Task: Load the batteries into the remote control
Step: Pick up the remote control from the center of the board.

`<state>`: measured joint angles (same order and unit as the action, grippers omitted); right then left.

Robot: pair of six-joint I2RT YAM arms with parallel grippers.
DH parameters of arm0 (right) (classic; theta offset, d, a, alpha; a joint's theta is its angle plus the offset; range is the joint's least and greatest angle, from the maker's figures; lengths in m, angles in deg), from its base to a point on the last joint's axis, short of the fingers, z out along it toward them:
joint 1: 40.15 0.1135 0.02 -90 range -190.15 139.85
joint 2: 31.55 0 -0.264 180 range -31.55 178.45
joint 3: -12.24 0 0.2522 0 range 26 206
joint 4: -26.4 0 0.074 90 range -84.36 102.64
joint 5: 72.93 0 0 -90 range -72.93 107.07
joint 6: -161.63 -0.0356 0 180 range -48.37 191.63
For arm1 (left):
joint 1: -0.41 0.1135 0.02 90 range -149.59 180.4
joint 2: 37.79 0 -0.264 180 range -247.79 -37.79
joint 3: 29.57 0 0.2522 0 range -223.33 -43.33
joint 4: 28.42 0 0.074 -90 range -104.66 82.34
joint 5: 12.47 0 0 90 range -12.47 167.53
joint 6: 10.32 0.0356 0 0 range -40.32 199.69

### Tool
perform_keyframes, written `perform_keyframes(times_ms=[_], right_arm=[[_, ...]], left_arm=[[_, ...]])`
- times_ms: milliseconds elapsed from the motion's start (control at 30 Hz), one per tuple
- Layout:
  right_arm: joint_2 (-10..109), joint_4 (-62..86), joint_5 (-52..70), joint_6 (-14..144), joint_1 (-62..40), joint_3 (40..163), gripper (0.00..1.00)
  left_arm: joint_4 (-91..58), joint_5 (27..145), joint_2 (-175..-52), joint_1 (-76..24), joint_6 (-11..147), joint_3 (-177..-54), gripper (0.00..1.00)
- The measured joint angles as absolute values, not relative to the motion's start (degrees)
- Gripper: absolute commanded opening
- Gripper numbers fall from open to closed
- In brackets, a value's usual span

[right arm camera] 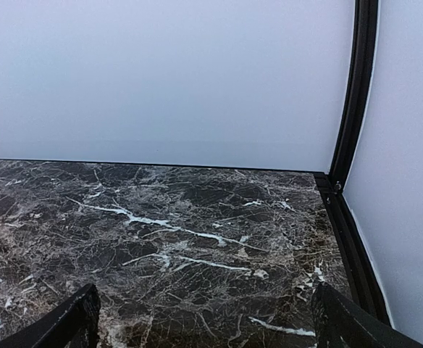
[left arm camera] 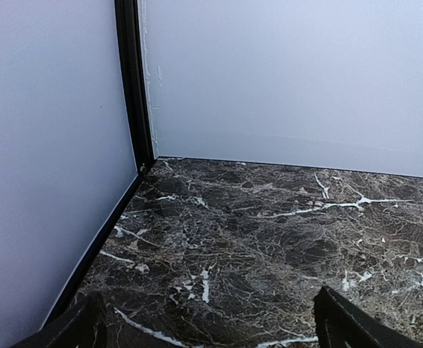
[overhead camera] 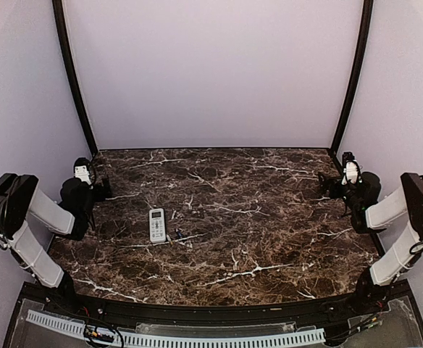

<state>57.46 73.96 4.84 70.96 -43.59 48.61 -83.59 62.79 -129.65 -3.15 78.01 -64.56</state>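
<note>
I log a dark marbled bench (overhead camera: 269, 217) within pale walls (overhead camera: 211, 72); only the top view shows the remote control (overhead camera: 157, 225) toward its left edge, while the wrist views show the left pincer (left arm camera: 208, 326) and right pincer (right arm camera: 204, 319) both spread.

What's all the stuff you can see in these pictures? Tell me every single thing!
remote control: one, white, face up, left of the table's middle.
batteries: tiny, dark, by the remote's near right corner; too small to count.
table: one, dark brown marble with white veins.
walls: pale, on three sides.
frame posts: two, black, at the far corners.
left arm: one, white and black, left edge.
right arm: one, white and black, right edge.
left gripper: one, black, open, empty.
right gripper: one, black, open, empty.
</note>
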Motion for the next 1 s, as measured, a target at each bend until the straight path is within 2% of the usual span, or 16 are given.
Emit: perform_keyframes(times_ms=[300,400,467,600,633,767,867,1000], right_arm=[[57.33,73.63,4.82,70.96,-43.59,48.65,0.99],[54.25,66.51,6.07,70.72,-43.59,50.93,0.99],[49.73,58.46,8.25,69.26,-43.63,54.88,0.99],[41.79,47.32,9.17,63.49,-43.98,63.60,0.95],[40.72,44.76,8.54,61.52,-44.05,65.66,0.98],[40.37,35.65,4.23,53.91,-43.55,70.90,0.99],[41.55,25.81,4.91,50.20,-38.69,73.40,0.99],[43.91,13.81,8.98,48.38,-28.53,77.90,0.99]], left_arm=[[-83.59,63.49,-129.65,-3.02,78.01,-64.56,0.99],[-81.99,62.98,-128.82,-3.23,78.08,-64.74,0.99],[-75.72,59.90,-126.04,-4.26,78.19,-66.66,0.95],[-60.25,56.49,-118.35,-7.23,77.88,-78.68,0.91],[-56.29,55.60,-116.75,-8.72,77.75,-82.79,0.91],[-40.79,54.33,-116.36,-16.41,74.73,-95.86,0.92],[-27.42,57.37,-118.79,-21.55,70.06,-101.43,0.97],[-12.51,63.55,-124.53,-24.57,64.83,-102.96,0.99]])
